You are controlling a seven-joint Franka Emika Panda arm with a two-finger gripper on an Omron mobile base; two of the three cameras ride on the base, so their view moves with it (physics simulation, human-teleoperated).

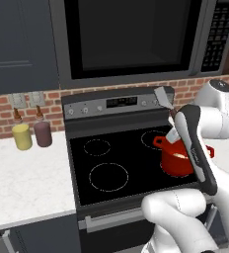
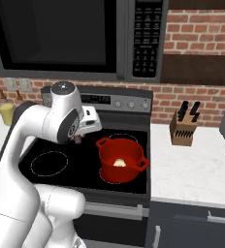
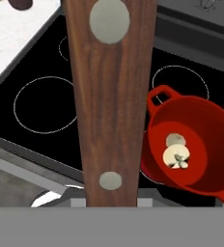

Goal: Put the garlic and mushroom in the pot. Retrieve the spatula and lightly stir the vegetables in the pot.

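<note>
Gripping the spatula (image 3: 111,96), the claw (image 2: 78,139) hangs beside the pot (image 2: 115,150). Garlic (image 3: 175,140) and mushroom (image 3: 176,157) lie inside it. Knife block (image 2: 183,127) stands well beyond on the counter (image 2: 192,174).

Legible text and markings: none can be read.
The stove's display (image 1: 121,102) and the microwave's keypad (image 2: 145,36), both beyond the gripper, carry marks too small and blurred to make out.

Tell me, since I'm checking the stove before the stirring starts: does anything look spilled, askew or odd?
Nothing stands out. The garlic and mushroom lie inside the upright pot, and the gripper holds the spatula above the stove.
</note>
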